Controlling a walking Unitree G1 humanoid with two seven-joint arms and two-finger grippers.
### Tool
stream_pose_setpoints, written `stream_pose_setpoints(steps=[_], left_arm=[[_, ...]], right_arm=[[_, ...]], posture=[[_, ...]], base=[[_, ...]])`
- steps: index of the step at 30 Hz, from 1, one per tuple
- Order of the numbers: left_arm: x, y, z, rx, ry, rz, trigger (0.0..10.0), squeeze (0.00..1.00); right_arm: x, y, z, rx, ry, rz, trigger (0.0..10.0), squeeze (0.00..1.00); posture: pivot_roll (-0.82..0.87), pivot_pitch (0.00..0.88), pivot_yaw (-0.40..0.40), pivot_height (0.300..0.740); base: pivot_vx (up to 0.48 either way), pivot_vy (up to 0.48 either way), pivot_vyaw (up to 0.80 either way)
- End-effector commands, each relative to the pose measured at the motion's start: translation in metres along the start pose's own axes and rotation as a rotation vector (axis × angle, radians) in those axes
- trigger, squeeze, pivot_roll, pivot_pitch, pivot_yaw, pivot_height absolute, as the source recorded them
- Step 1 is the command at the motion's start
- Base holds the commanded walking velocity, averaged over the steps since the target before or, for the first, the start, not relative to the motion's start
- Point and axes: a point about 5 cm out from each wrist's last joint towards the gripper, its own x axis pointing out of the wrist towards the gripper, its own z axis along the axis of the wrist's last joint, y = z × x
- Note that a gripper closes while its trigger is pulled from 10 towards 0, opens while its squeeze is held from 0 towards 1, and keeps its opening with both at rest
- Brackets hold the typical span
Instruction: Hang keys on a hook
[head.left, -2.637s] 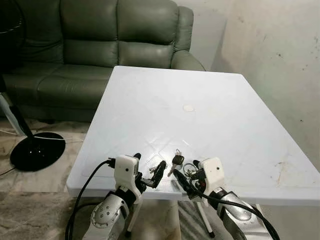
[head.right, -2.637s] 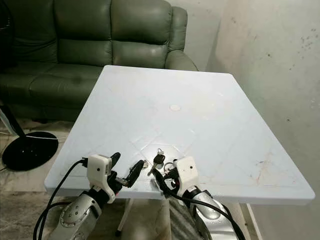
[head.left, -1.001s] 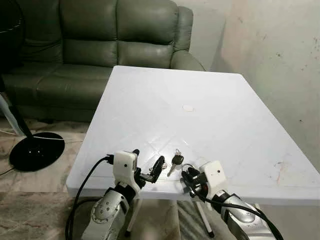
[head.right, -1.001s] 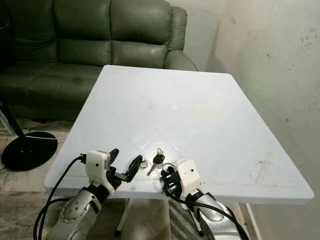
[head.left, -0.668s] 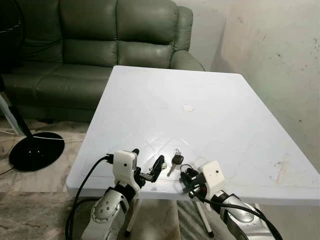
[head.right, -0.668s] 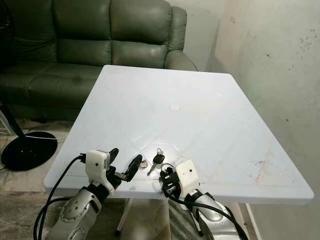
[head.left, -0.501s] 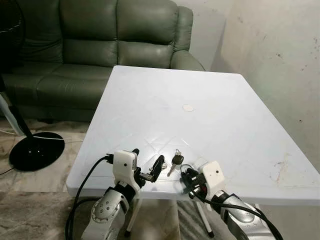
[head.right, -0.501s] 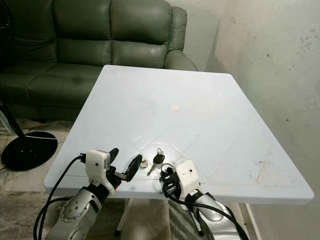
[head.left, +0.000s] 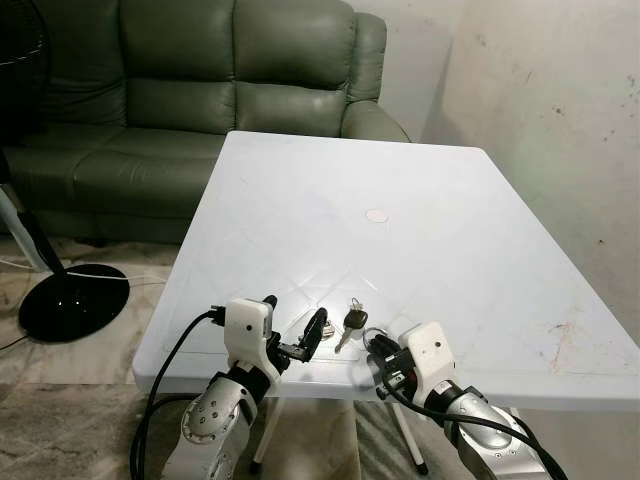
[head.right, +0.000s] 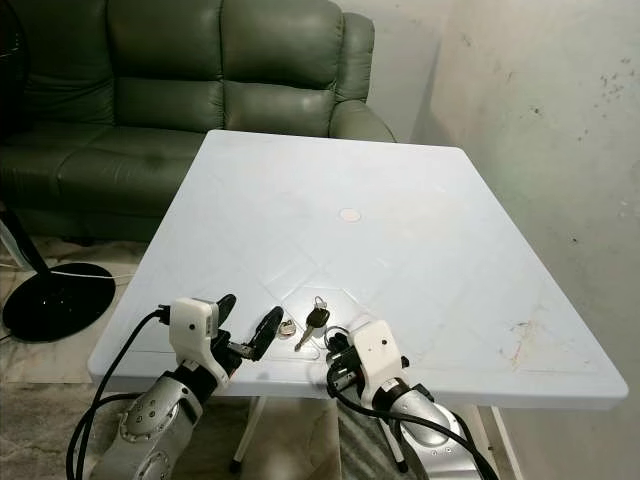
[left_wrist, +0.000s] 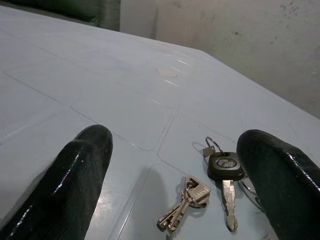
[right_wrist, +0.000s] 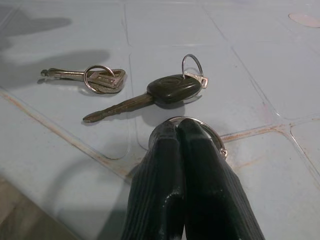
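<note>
I count one black-headed key (right_wrist: 150, 95), one small bunch of silver keys (right_wrist: 92, 77) and one big ring (right_wrist: 212, 135) on the near edge of the white counter (head.left: 420, 200). My right pincer (right_wrist: 179, 127) is pressed together at the ring; my left pincer (left_wrist: 175, 165) stands wide beside the bunch.

A white table (head.left: 450, 260) stood with its far edge close to a dark green leather sofa (head.left: 200, 90) that ran along the back. A small round pale mark (head.left: 377, 215) lay near the table's middle. On the tiled floor (head.left: 90, 360) beyond the table's left edge sat a round black stand base (head.left: 72, 300). A stained pale wall (head.left: 560, 110) rose beside the table's right edge
</note>
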Motion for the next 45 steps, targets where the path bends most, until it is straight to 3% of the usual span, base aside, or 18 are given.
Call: stream_pose_setpoints(steps=[1, 4, 5, 6, 7, 9, 10, 20, 21, 23, 24, 25, 34, 40, 43, 45], left_arm=[[0.002, -0.001, 0.003, -0.009, -0.004, 0.000, 10.0, 0.00], [0.002, -0.001, 0.003, -0.008, -0.005, 0.000, 10.0, 0.00], [0.003, -0.001, 0.003, -0.009, -0.006, 0.000, 10.0, 0.00], [0.003, -0.001, 0.003, -0.010, -0.007, 0.001, 10.0, 0.00], [0.003, -0.001, 0.003, -0.011, -0.008, 0.001, 10.0, 0.00], [0.003, -0.001, 0.003, -0.011, -0.009, 0.001, 10.0, 0.00], [0.003, -0.001, 0.004, -0.013, -0.010, 0.000, 10.0, 0.00], [0.004, 0.001, 0.006, -0.019, -0.014, 0.004, 10.0, 0.00], [0.004, 0.001, 0.005, -0.019, -0.013, 0.005, 10.0, 0.00], [0.004, 0.001, 0.005, -0.019, -0.013, 0.006, 10.0, 0.00], [0.004, 0.001, 0.005, -0.020, -0.012, 0.006, 10.0, 0.00], [0.004, 0.002, 0.005, -0.019, -0.012, 0.008, 10.0, 0.00], [0.004, 0.003, 0.006, -0.022, -0.012, 0.012, 10.0, 0.00], [0.006, 0.006, 0.007, -0.035, -0.019, 0.034, 10.0, 0.00], [0.008, 0.011, 0.007, -0.022, -0.018, 0.052, 10.0, 0.00], [0.012, 0.020, 0.012, -0.028, -0.032, 0.091, 10.0, 0.00]], right_arm=[[-0.001, -0.004, 0.004, -0.009, -0.029, -0.016, 0.0, 0.00], [-0.002, -0.002, 0.004, -0.019, -0.028, 0.024, 0.0, 0.00], [-0.002, -0.001, 0.000, 0.013, 0.008, 0.046, 10.0, 0.00], [-0.002, -0.001, -0.002, 0.036, 0.024, 0.040, 10.0, 0.30], [-0.002, -0.002, -0.003, 0.039, 0.029, 0.040, 10.0, 1.00], [-0.002, -0.002, -0.003, 0.031, 0.030, 0.041, 10.0, 1.00], [-0.002, -0.001, -0.004, 0.009, 0.044, 0.051, 10.0, 0.00], [-0.003, 0.001, -0.005, 0.001, 0.040, 0.056, 10.0, 0.00], [-0.003, 0.001, -0.004, 0.002, 0.031, 0.057, 7.8, 0.00], [-0.004, 0.001, -0.003, 0.002, 0.025, 0.058, 7.8, 0.00], [-0.004, 0.000, -0.003, -0.004, 0.025, 0.053, 4.9, 0.00], [-0.006, 0.000, -0.002, -0.008, 0.010, 0.053, 0.0, 0.00], [-0.008, -0.003, 0.001, 0.016, -0.036, 0.034, 0.0, 0.00], [-0.005, -0.011, 0.004, 0.063, -0.061, -0.043, 0.0, 0.00], [0.001, -0.019, 0.006, 0.102, -0.069, -0.126, 0.0, 0.00], [0.007, -0.032, 0.018, 0.111, -0.145, -0.264, 0.0, 0.00]], posture=[[0.03, 0.017, -0.085, 0.740], [0.03, 0.019, -0.085, 0.740], [0.03, 0.019, -0.085, 0.740], [0.03, 0.019, -0.085, 0.740], [0.03, 0.019, -0.085, 0.740], [0.03, 0.019, -0.085, 0.740], [0.03, 0.019, -0.085, 0.740], [0.03, 0.020, -0.081, 0.740], [0.03, 0.021, -0.081, 0.740], [0.03, 0.021, -0.081, 0.740], [0.03, 0.021, -0.081, 0.740], [0.03, 0.021, -0.081, 0.740], [0.03, 0.021, -0.081, 0.740], [0.03, 0.017, -0.080, 0.740], [0.03, 0.012, -0.081, 0.740], [0.03, 0.002, -0.082, 0.740]], base=[[0.000, 0.000, 0.00], [0.000, 0.000, 0.00], [0.000, 0.000, 0.00], [0.000, 0.000, 0.00], [0.000, 0.000, 0.00], [0.000, 0.000, 0.00], [0.000, 0.000, 0.00], [0.000, 0.000, 0.00], [0.000, 0.000, 0.00], [0.000, 0.000, 0.00], [0.000, 0.000, 0.00], [0.000, 0.000, 0.00], [0.000, 0.000, 0.00], [0.000, 0.000, 0.00], [0.000, 0.000, 0.00], [0.000, 0.000, 0.00]])
